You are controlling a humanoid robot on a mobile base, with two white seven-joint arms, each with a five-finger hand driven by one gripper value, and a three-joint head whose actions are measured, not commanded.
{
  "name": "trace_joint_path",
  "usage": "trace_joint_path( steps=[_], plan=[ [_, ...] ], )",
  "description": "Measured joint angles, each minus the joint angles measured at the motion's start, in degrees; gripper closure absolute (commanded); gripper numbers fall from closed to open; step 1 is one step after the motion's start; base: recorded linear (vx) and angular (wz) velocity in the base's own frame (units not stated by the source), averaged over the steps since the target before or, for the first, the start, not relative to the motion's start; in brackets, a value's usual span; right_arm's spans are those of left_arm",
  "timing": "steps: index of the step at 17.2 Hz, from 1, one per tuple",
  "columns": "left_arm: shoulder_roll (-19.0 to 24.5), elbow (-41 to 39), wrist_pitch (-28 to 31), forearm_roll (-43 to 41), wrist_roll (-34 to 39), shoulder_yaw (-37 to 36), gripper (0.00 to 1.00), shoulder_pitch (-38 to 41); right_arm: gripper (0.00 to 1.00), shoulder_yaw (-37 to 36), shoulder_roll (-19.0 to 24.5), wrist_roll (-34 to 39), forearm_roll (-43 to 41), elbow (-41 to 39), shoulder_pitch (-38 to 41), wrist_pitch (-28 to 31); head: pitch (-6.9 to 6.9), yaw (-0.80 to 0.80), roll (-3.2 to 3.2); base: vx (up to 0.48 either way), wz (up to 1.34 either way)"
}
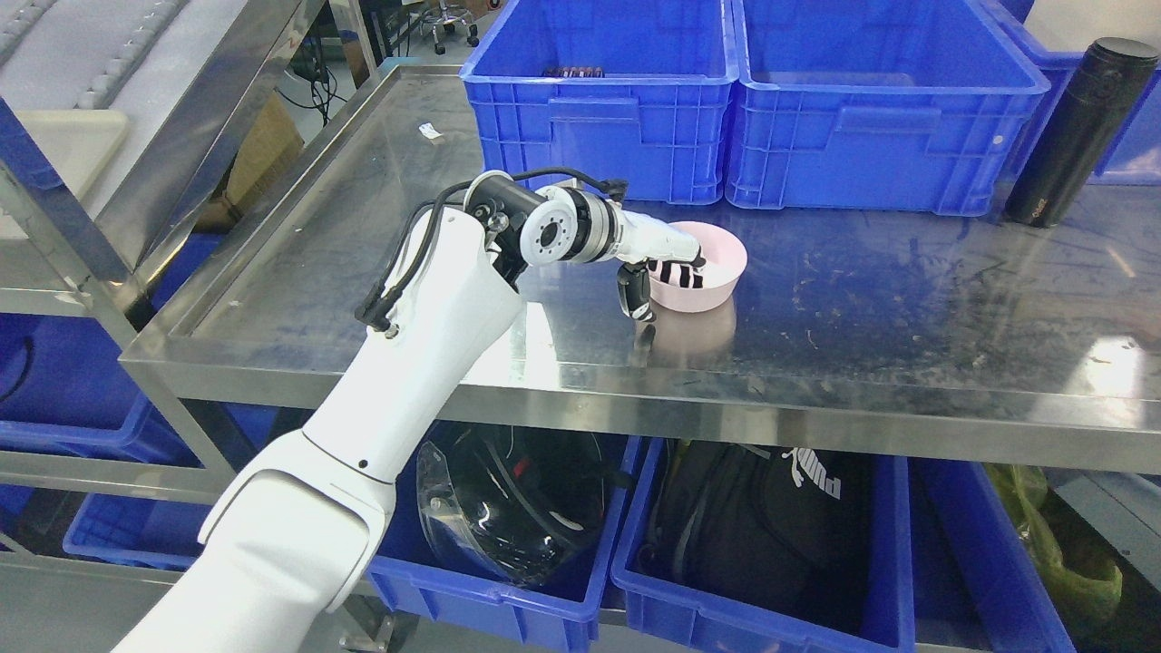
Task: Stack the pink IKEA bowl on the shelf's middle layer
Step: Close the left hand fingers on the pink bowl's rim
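A pink bowl [717, 272] rests on the steel table top [907, 308], just in front of the two blue crates. My left hand [667, 277] reaches in from the lower left and is closed on the bowl's near-left rim: its fingers [678, 270] dip inside the bowl while the thumb [637, 295] presses the outer wall. The bowl looks level and its base seems to touch the steel. No second bowl shows anywhere. My right arm is out of the picture.
Two large blue crates [599, 100] [884, 109] stand at the back of the table. A black flask [1075, 131] leans at the far right. A steel shelf frame [109, 236] rises on the left. Blue bins [771, 553] with a helmet and bag sit underneath.
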Motion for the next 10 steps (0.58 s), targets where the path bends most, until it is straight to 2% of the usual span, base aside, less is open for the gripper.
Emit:
trace_joint_path(
  steps=[5,8,10],
  plan=[
    [-0.5,2.2,-9.2,0.0,0.1,3.5,1.0,1.1,0.0,0.0,0.0,0.0,0.0,0.0,0.0,0.0,0.0,0.0,0.0,0.002,0.01],
    [-0.7,2.2,-20.0,0.1,-0.4,7.2,1.0,2.4,0.0,0.0,0.0,0.0,0.0,0.0,0.0,0.0,0.0,0.0,0.0,0.0,0.02],
    [-0.8,1.8,-25.3,0.5,-1.5,10.4,1.0,3.3,0.0,0.0,0.0,0.0,0.0,0.0,0.0,0.0,0.0,0.0,0.0,0.0,0.0]
  ],
)
